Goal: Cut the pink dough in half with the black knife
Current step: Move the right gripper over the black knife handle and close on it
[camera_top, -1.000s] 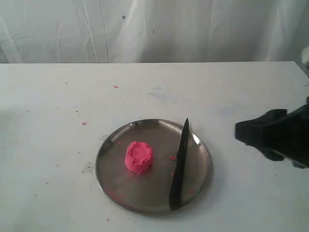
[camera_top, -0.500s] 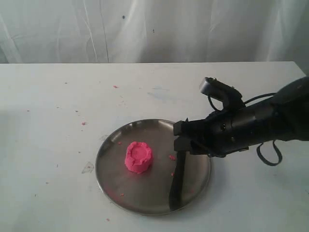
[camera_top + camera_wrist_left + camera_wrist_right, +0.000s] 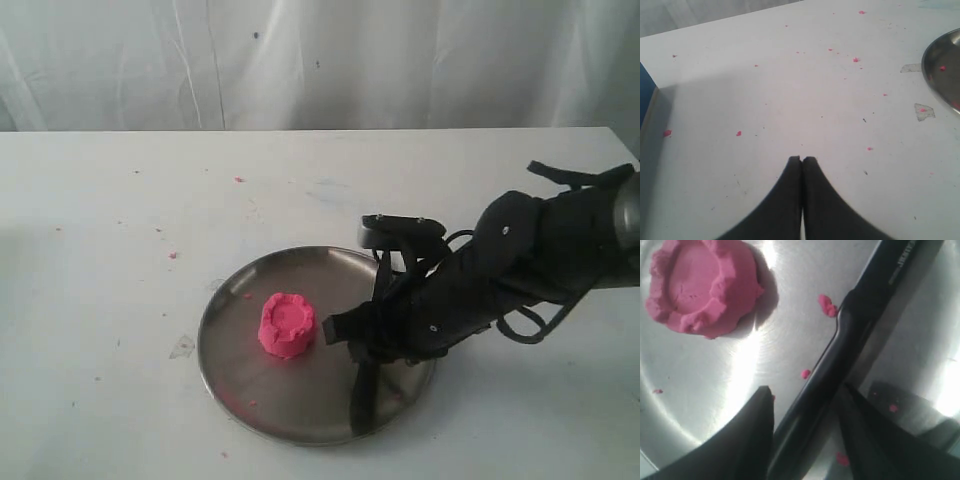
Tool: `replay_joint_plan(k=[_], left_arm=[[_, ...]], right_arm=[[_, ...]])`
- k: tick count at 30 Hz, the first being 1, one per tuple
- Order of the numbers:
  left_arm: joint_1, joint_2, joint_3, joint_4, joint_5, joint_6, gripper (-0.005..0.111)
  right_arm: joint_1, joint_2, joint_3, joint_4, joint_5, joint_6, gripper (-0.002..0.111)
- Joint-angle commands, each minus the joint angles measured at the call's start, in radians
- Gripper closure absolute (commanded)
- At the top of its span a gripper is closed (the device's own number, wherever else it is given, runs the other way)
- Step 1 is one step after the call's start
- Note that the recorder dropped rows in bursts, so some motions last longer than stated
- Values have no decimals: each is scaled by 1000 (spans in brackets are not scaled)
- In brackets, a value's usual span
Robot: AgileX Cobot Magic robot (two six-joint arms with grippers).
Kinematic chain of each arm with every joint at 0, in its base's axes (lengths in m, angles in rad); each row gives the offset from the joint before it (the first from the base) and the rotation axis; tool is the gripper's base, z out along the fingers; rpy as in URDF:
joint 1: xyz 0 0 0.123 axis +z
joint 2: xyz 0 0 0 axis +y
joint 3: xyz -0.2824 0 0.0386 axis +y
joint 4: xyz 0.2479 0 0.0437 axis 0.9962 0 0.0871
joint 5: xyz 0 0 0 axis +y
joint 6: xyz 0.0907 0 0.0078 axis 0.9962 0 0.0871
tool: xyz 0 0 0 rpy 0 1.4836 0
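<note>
Right wrist view is showing me the right gripper (image 3: 805, 390), 2 jaws spread astride the black knife (image 3: 855, 315) on the plate (image 3: 715, 390), pink dough (image 3: 702, 285) nearby. The left gripper (image 3: 802, 159) jaws are pressing together.

Soft, even light fills the exterior view. The white table (image 3: 120, 200) reads pale grey, the curtain (image 3: 300, 60) across the top of the frame is bright, and the picture is grainy and slightly soft. The steel plate (image 3: 250, 390) looks dull grey and darkens under the right arm (image 3: 520, 260), which is near-black with little detail.

In the left wrist view a broad, soft-edged shadow covers one side of the table. The left hand (image 3: 802, 159) is a flat dark silhouette.

In the right wrist view hard white glare streaks the plate beside the pink dough (image 3: 700, 285). The black knife (image 3: 860, 305) carries a grey sheen, and the fingers (image 3: 750, 440) of the right hand (image 3: 805, 389) are blurred.
</note>
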Motion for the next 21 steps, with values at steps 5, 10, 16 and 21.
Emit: replay_joint_plan(k=[5, 10, 16, 21], left_arm=[[3, -4, 4, -5, -3, -5, 107], [3, -4, 4, -5, -3, -5, 107], [3, -4, 4, -5, -3, -5, 107], [3, -4, 4, -5, -3, -5, 107]], right_arm=[[4, 80, -30, -11, -20, 43, 68], [4, 109, -37, -9, -18, 63, 68], [4, 125, -37, -9, -22, 112, 78], [4, 125, -37, -9, -48, 143, 95]])
